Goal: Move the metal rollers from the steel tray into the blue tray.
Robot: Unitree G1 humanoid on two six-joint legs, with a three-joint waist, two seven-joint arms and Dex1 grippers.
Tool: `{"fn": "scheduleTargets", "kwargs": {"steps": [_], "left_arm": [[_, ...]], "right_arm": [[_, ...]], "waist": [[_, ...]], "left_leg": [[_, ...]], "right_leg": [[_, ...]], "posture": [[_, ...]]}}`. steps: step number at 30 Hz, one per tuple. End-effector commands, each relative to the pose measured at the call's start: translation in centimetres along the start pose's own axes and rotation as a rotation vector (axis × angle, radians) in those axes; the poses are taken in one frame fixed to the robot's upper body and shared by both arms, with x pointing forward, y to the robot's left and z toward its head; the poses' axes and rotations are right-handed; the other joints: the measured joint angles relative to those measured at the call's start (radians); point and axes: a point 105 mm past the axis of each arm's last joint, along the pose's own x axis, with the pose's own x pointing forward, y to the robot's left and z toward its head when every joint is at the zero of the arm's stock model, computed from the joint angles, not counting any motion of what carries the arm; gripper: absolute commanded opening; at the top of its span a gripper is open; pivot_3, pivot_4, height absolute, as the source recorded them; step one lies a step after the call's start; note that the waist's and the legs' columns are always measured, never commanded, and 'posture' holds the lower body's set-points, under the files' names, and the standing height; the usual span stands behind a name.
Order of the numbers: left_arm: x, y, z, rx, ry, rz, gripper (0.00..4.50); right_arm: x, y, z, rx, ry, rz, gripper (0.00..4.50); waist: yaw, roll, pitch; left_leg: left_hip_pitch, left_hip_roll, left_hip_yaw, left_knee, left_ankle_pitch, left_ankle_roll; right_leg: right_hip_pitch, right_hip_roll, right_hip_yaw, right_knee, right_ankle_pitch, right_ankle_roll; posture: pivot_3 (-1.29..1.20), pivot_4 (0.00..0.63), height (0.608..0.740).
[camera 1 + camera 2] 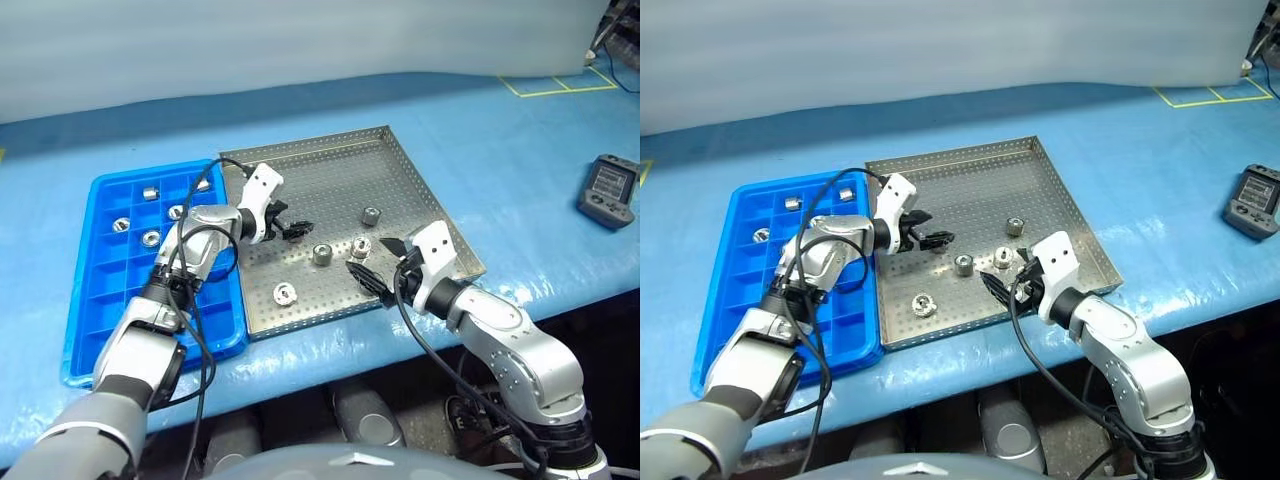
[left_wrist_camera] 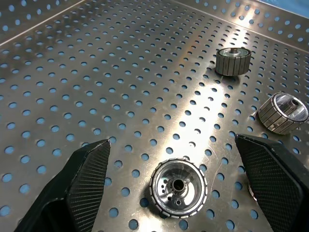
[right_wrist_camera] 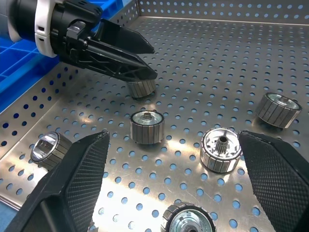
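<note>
The steel tray (image 1: 400,170) lies on the blue surface (image 1: 500,130), with the blue tray (image 1: 100,260) just beside it on the robot's left; several metal rollers (image 1: 322,254) are scattered over the perforated floor of the steel tray, one (image 1: 371,215) toward the middle, two close together near the centre, one (image 1: 284,293) by the near rim; a few more rollers (image 1: 151,193) sit in compartments at the far end of the blue tray. The left gripper (image 1: 296,228) reaches over the steel tray's left part, its fingers (image 2: 82,179) spread wide with nothing between them but open air; in the left wrist view a roller (image 2: 177,187) lies on the tray floor between the two fingers, seen end-on, ungripped. The right gripper (image 1: 378,262) hangs over the near right part of the steel tray, its fingers (image 3: 72,188) likewise fully apart and empty; rollers lie on the tray ahead of them. A dark handheld device (image 1: 608,190) rests on the surface well to the right.
</note>
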Motion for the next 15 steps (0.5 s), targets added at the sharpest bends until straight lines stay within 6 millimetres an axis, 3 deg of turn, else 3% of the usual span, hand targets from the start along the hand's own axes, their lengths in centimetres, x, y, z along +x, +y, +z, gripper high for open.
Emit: {"fn": "scheduleTargets", "kwargs": {"steps": [1,4,10,15], "left_arm": [[0.2,0.1,0.2,0.064,0.02,0.007,4.5],[0.1,0.5,-1.2,0.15,0.098,0.031,3.9],[-0.6,0.8,-3.1,0.181,0.165,0.038,1.88],[-1.5,0.6,-0.9,0.156,0.033,0.059,1.73]], "right_arm": [[-0.4,0.1,1.5,-0.028,-0.067,-0.008,4.49],[-0.4,0.1,1.5,-0.027,-0.069,-0.011,4.5],[-0.1,0.0,1.5,-0.023,-0.072,-0.011,4.5],[0.2,0.2,1.5,-0.025,-0.069,0.005,4.5]], "waist": [[-0.006,0.0,0.0],[-0.013,0.0,0.0],[-0.015,0.001,0.0],[-0.013,0.001,0.0]], "left_leg": [[0.0,0.0,0.0,0.0,0.0,0.0],[0.0,0.0,0.0,0.0,0.0,0.0],[0.001,0.0,0.0,0.0,0.0,0.0],[0.001,0.0,0.0,0.0,0.0,0.0]], "right_leg": [[0.0,0.0,0.0,0.0,0.0,0.0],[0.0,0.0,0.0,0.0,0.0,0.0],[0.0,0.0,0.0,0.0,0.0,0.0],[0.001,0.0,0.0,0.001,0.0,0.0]], "posture": [[-0.26,0.15,0.74],[-0.25,0.15,0.74],[-0.24,0.15,0.74],[-0.23,0.15,0.74]]}}
